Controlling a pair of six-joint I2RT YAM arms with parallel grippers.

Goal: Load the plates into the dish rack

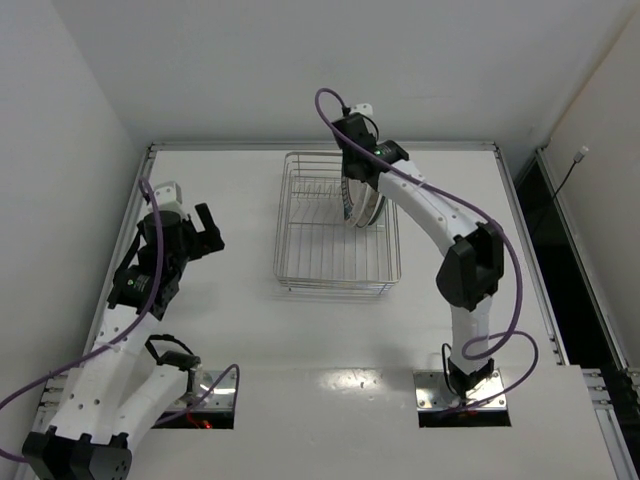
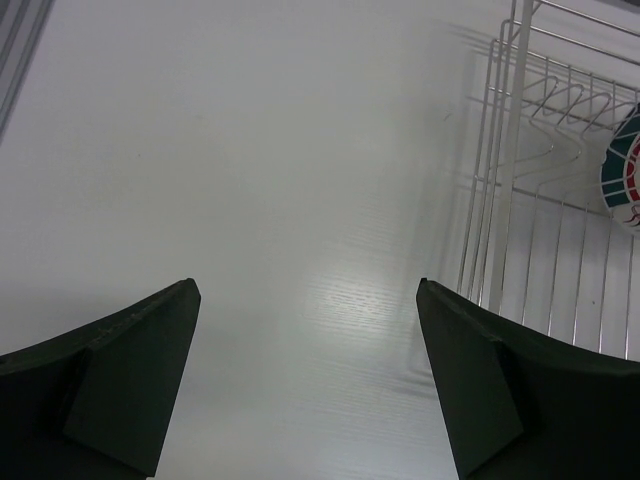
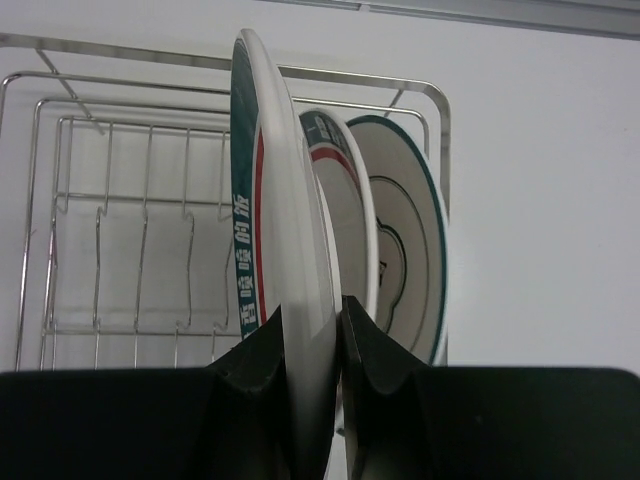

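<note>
A glossy round white plate (image 3: pixel 285 200) with a teal rim and thin red ring is clenched edge-on between the dark fingers of the right tool (image 3: pixel 315 325). It is held upright inside the silver wire dish rack (image 1: pixel 335 284), beside two more upright plates (image 3: pixel 410 240) at the rack's right side. The left tool (image 2: pixel 305 290) is spread wide, empty, over the smooth white tabletop (image 2: pixel 250 150) — left of the rack.

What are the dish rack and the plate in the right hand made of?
Dish rack: thin shiny silver wire, likely plated or stainless steel. Plate in the right hand: glossy white, teal and red bands, probably glazed ceramic or melamine.
</note>
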